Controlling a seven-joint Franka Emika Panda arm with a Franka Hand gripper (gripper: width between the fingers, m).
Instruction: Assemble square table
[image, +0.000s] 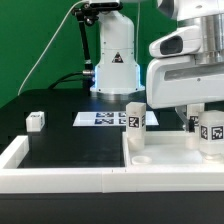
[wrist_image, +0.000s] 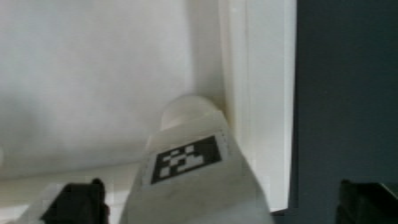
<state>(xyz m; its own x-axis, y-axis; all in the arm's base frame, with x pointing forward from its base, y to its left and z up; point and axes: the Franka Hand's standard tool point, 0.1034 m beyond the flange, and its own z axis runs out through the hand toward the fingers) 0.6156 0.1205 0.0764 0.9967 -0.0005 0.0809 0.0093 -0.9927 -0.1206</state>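
The gripper is seen spread wide, its two dark fingertips standing well apart at the edge of the wrist view, and nothing is clamped between them. A white tagged leg is framed in the gap between the fingertips, closer to one finger than to the other and touched by neither. Its long axis is seen to run away from the gripper and to narrow toward a seam where two white surfaces meet. A closing of the jaws across that axis is judged to be what the coming move turns on, after a small sideways correction to centre the leg.

In the exterior view the square slab is found on the bench at the exterior view's right, inside the border wall. A leg at the right edge is probably the framed one, though this cannot be confirmed. Another upright leg is placed at the slab's far corner, and a third leg is left well apart.

The gripper itself is largely masked by the leg at the right edge in the exterior view. Whether the framed leg is upright or tilted cannot be told, but a fourth leg can be made out behind the gripper.
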